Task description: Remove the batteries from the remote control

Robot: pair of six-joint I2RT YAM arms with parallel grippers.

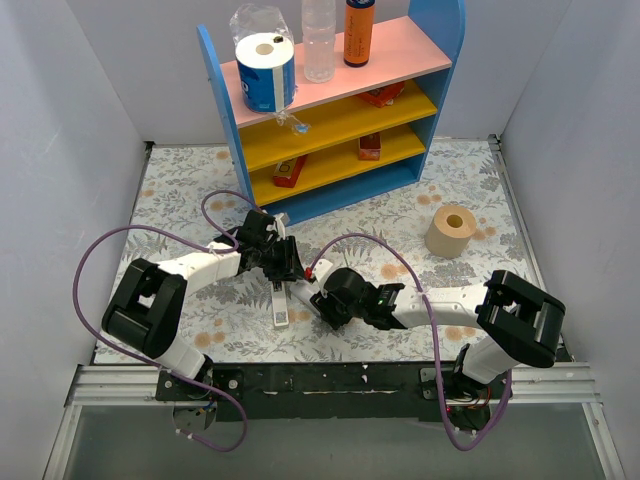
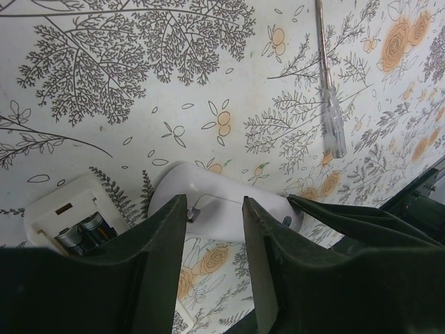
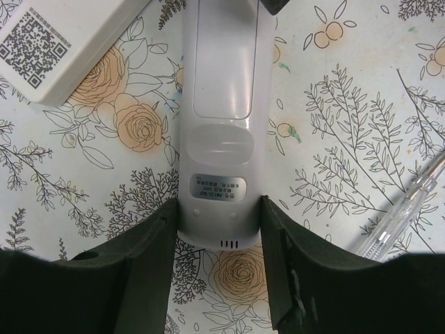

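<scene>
A white remote control [image 3: 221, 104] lies back up on the flowered table, its battery cover closed. My right gripper [image 3: 219, 205] is shut on its near end, a finger against each side. My left gripper [image 2: 214, 205] is open over the remote's [image 2: 215, 191] other end, its tips either side of the cover's latch, holding nothing. A second white remote [image 2: 62, 212] lies beside it with its compartment uncovered. Two dark batteries [image 2: 83, 235] sit in that compartment, partly hidden by my left finger. From above, both grippers [image 1: 288, 268] [image 1: 322, 300] meet at mid-table by the second remote [image 1: 280, 308].
A clear pen-like stick [image 2: 332, 118] lies on the table past the remotes, beside my right fingers [image 3: 400, 216]. A blue shelf [image 1: 340, 110] with bottles and a paper roll stands at the back. A brown roll [image 1: 452, 231] stands at the right.
</scene>
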